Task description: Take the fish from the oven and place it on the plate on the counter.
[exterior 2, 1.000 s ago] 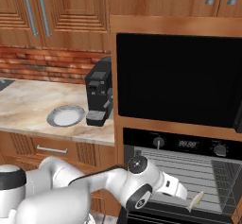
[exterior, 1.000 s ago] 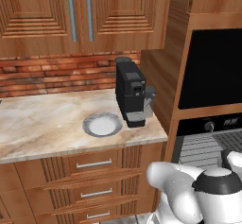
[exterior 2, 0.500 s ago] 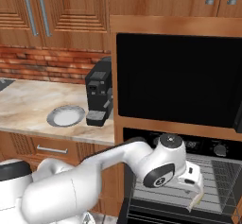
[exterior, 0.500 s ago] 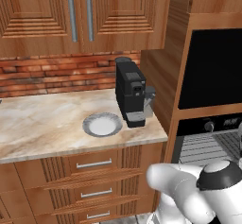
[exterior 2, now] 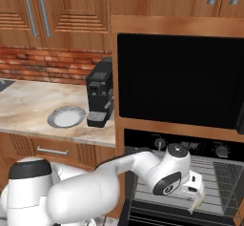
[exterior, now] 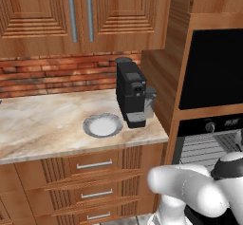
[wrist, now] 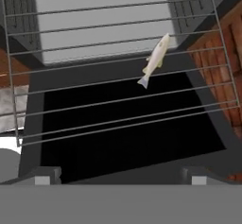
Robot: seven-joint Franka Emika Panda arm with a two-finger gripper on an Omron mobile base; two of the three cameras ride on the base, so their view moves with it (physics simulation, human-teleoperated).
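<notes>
— So how do the fingers stand?

— Spread wide. In the hand view the two dark tips sit far apart at the bottom corners, with nothing between them and nothing touched.

— Where is the fish?

— Lying on the wire rack of the oven, well ahead of the tips. It is slim and pale grey-tan, set at a slant across the thin grey bars, tail towards the hand.

— And seen from the base?

— From the right, the white arm reaches into the open oven below the knobbed black strip, hand over the rack.

— The plate?

— Round, grey-rimmed, white in the middle, on the beige marbled surface, just beside the black coffee machine.
</notes>
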